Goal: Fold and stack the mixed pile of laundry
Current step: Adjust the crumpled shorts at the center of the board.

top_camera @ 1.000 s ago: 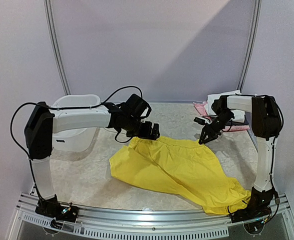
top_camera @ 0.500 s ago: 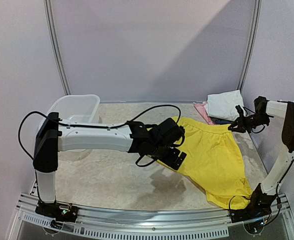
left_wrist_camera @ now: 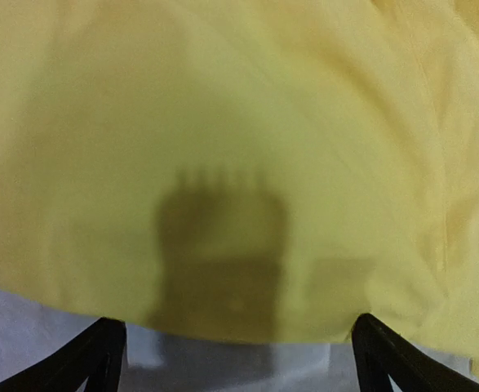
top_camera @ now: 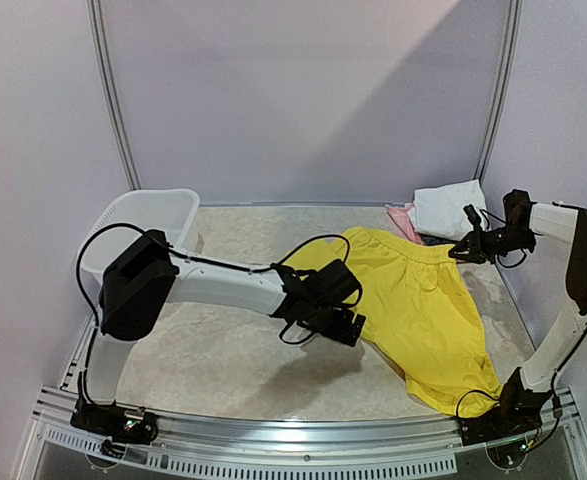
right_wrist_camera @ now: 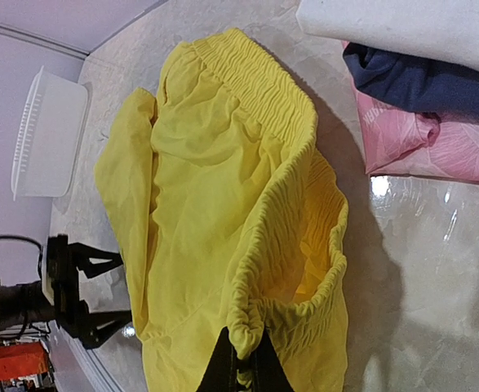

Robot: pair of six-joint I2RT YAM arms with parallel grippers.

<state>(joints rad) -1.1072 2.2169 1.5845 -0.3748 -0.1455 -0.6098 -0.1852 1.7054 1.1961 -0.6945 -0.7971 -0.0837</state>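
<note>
Two pincers: the right pincer [right_wrist_camera: 243, 359] is clamped on the waistband edge of the yellow shorts [top_camera: 423, 300], and the left pincer [left_wrist_camera: 239, 335] hangs spread wide over their left edge. Open tabletop [top_camera: 223, 365] lies leftward.

The left arm [top_camera: 223, 288] rises from its base at the near left corner to a black elbow, then its white forearm stretches low and rightward toward the middle of the surface. Its wrist tips downward, and the left gripper [top_camera: 338, 325] hangs close above the surface with both fingers spread wide, nothing between them. The right arm [top_camera: 558, 330] climbs steeply from the near right corner to a black elbow held high, then bends back leftward. The right gripper [top_camera: 460, 250] points left, fingers pinched tight on the gathered waistband of the yellow shorts [top_camera: 423, 300].
</note>
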